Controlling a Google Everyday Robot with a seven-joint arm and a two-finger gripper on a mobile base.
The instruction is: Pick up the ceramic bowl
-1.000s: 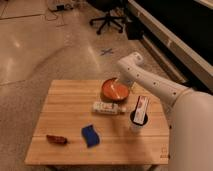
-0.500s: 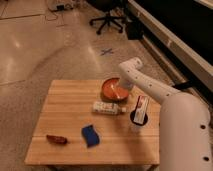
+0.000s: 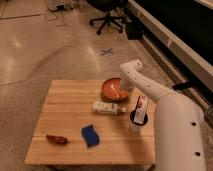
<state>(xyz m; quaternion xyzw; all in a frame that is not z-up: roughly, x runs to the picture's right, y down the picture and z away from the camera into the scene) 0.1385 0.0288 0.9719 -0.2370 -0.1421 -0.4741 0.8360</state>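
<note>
**Camera view: arm reaches over the bowl**

Camera view shows the ceramic bowl (image 3: 113,90) at the table's (image 3: 65,110) far edge, centre frame. The gripper (image 3: 126,85) sits at the bowl's right rim, placed seemingly for a rim grasp; I cannot tell its finger state. A bottle (image 3: 108,107), cup (image 3: 138,119), blue sponge (image 3: 90,135) and a dark red-brown object (image 3: 56,140) lie nearer the camera, off the approach.

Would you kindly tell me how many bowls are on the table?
1: the ceramic bowl sits at the table's far edge, with the gripper beside its right rim.

Speckled floor (image 3: 45,55); office chair (image 3: 107,20) (black)
</note>
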